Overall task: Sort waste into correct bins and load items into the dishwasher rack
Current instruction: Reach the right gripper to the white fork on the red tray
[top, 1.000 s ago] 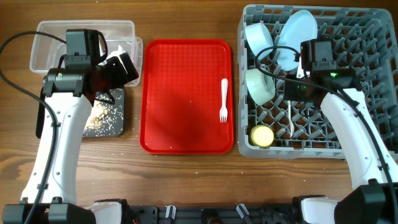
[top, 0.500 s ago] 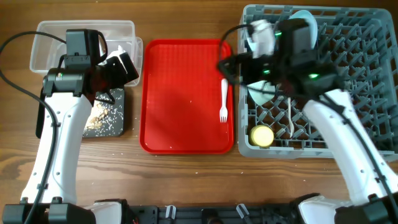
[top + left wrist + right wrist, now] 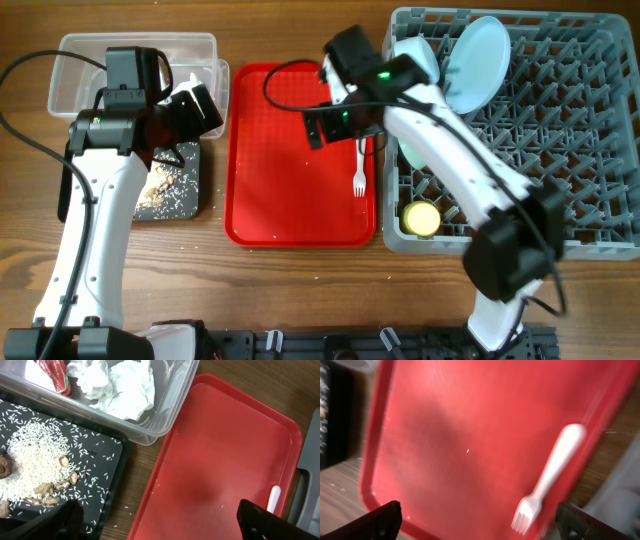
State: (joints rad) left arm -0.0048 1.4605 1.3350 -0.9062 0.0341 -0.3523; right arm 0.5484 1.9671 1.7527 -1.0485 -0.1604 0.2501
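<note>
**Robot test bench laid out as a dish-clearing station.** 2 arms, the left arm (image 3: 95, 200) and the right arm (image 3: 450, 150), rise from a black mounting rail (image 3: 330, 345) at the near edge of a bare wooden table (image 3: 300, 285). A black cable (image 3: 20, 64) loops over the wood. Kitchen props sit in a row: a clear tub (image 3: 75, 45), a black tray (image 3: 192, 165), a red tray (image 3: 280, 180) and a grey dishwasher rack (image 3: 590, 150).

Smooth, glossy plastic, that red tray (image 3: 215, 450), on a grained wood table (image 3: 300, 290). Beside the tray, the tub (image 3: 170, 405) was clear plastic, and the tissue (image 3: 125, 385) was crumpled soft paper.
</note>
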